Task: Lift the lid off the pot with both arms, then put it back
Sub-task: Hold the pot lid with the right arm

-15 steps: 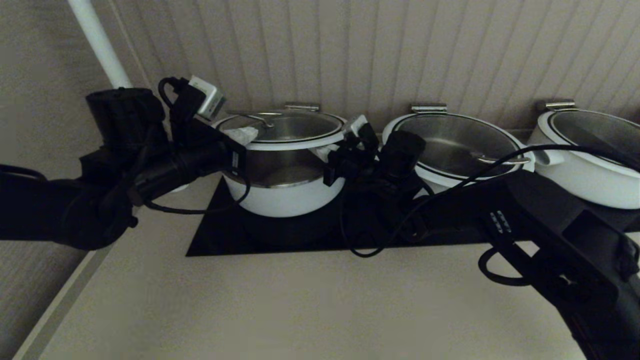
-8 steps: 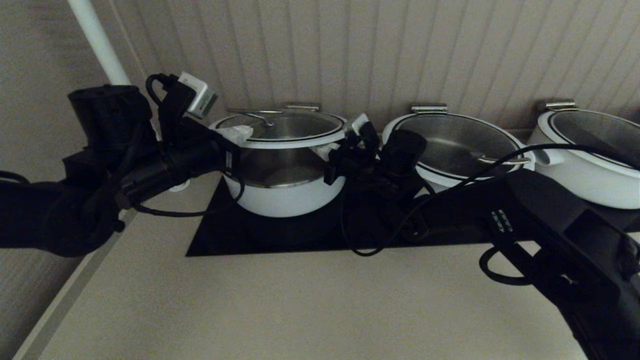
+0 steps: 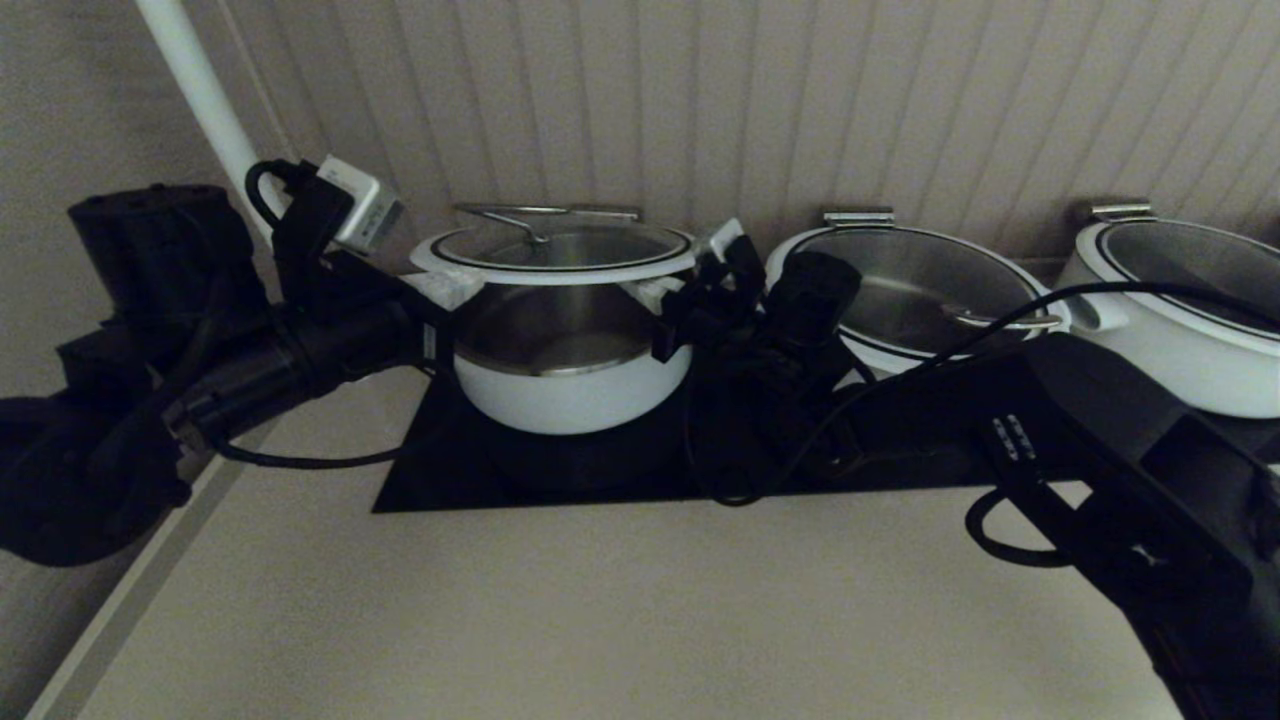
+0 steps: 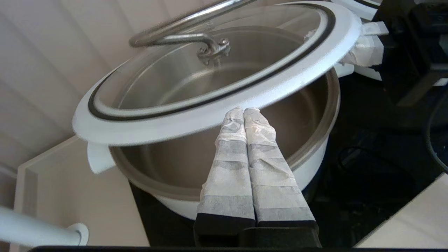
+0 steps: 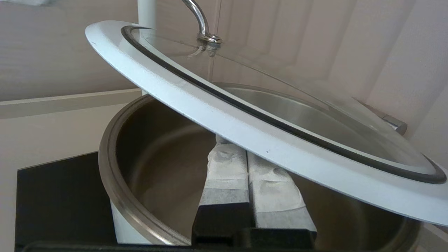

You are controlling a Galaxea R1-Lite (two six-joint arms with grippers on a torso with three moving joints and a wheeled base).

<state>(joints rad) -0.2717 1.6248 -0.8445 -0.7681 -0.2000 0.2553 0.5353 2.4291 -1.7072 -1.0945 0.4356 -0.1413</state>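
Lid held just above pot, tilted, front edge raised, back edge down at rim. My left gripper at pot's left side, fingers pressed together, tips under lid's white ring. My right gripper opposite, at pot's right side, fingers together beneath ring. Lid lies between grippers, directly over pot mouth; return likely straight down, both arms evenly

My white-ringed, black-banded glass lid sits above the white, steel-lined pot. My left tool wears white wrap; beige counter, black mat.
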